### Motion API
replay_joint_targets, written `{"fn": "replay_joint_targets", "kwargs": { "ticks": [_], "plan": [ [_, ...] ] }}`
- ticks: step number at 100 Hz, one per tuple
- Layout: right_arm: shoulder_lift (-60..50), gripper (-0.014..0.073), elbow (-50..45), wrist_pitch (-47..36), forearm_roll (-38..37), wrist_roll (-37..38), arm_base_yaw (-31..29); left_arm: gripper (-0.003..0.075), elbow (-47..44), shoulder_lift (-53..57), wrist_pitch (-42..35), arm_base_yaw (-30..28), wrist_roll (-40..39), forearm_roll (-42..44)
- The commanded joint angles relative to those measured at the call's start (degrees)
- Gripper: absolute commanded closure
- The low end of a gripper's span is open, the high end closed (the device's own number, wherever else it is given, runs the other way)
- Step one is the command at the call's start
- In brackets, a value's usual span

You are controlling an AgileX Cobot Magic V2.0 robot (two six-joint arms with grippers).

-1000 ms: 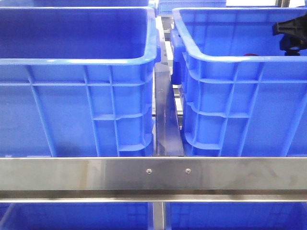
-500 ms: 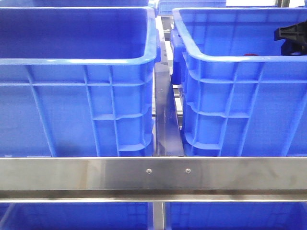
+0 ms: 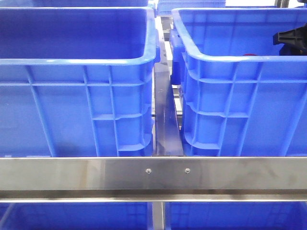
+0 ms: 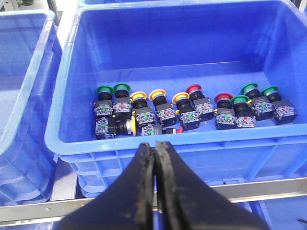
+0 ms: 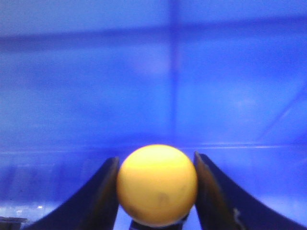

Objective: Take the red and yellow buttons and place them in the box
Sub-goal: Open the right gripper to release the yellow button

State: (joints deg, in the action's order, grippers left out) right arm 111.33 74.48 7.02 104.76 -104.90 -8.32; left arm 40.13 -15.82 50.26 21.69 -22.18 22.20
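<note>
Gripping a yellow button (image 5: 157, 186) between its fingers, my right end effector (image 5: 157, 191) sits inside the right box (image 3: 240, 60) — blue wall fills its wrist view. My left end effector (image 4: 154, 158) is clenched empty, fingers touching, above the near rim of a crate (image 4: 72, 86) holding more buttons (image 4: 187, 112) — red, yellow and green.

On my right wrist camera I see the right gripper (image 5: 157, 191) closed around a yellow button (image 5: 157, 184), its two dark fingers (image 5: 98, 196) pressed against either side of the glossy domed cap. Behind it everything is blurred blue plastic, the box (image 5: 153, 72), with faint darker bands crossing it.
</note>
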Motion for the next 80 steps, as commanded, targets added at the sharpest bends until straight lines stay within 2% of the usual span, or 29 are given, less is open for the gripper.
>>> {"fn": "replay_joint_targets", "kwargs": {
  "ticks": [1, 23, 33, 80],
  "plan": [
    [-2.2, 0.0351, 1.1, 1.1, 4.6, -0.6, -0.2, 0.0739, 1.3, -0.7, -4.3, -0.1, -0.1, 1.0],
    [-2.4, 0.0124, 1.1, 1.1, 4.6, -0.5, -0.2, 0.0739, 1.3, -0.7, -4.3, -0.1, -0.1, 0.7],
    [-2.7, 0.0066, 1.1, 1.0, 4.7, -0.4, -0.2, 0.0739, 1.3, -0.7, -4.3, -0.1, -0.1, 0.7],
    [-12.7, 0.0057, -2.0, -0.1, 4.7, -0.4, -0.2, 0.0739, 1.3, -0.7, -4.4, -0.1, -0.1, 0.6]
  ]
}}
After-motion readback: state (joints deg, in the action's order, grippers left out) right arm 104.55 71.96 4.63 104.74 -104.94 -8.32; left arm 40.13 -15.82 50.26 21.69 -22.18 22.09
